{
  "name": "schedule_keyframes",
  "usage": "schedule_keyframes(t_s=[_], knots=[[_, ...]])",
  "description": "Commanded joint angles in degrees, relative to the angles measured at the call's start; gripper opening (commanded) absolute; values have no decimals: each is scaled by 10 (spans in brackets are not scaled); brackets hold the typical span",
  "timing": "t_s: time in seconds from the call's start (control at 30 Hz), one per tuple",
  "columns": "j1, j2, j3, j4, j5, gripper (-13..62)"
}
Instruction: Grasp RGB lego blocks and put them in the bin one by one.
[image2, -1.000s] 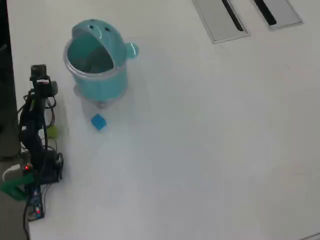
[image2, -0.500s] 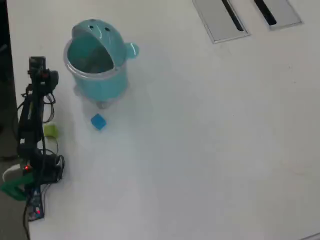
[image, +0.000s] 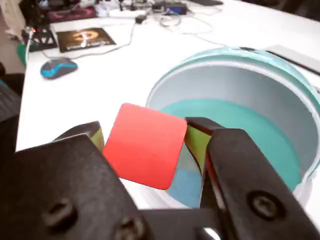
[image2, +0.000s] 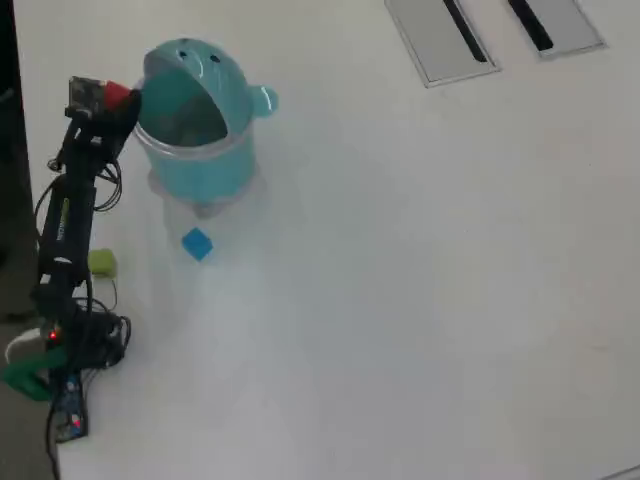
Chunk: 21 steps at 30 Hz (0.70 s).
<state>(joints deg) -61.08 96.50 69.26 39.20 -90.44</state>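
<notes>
My gripper (image: 145, 140) is shut on the red lego block (image: 145, 146), tilted between the two green-padded fingers (image: 196, 140). It hangs at the left rim of the teal bin (image: 280, 95), whose inside shows open. In the overhead view the gripper (image2: 122, 100) with the red block (image2: 117, 95) sits just left of the bin (image2: 195, 160), whose domed lid with a face is flipped back. The blue block (image2: 197, 244) lies on the table below the bin. The lime green block (image2: 101, 263) lies beside the arm (image2: 62, 230).
Two flat grey panels (image2: 440, 40) with dark slots lie at the top right of the overhead view. The wrist view shows a blue mouse (image: 57, 67), a printed card (image: 85, 37) and cables at the far table edge. The arm's base (image2: 60, 350) stands at the left edge.
The arm has stretched up and to the right toward the bin, carrying the red block to the bin's left rim. The blue and green blocks have not moved.
</notes>
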Motion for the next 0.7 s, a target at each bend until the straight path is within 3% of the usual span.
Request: schedule_keyframes(t_s=[0.0, 0.47, 0.67], knots=[[6, 4, -65, -14, -5, 163], [51, -119, -127, -109, -6, 165], [52, -122, -113, -109, -25, 210]])
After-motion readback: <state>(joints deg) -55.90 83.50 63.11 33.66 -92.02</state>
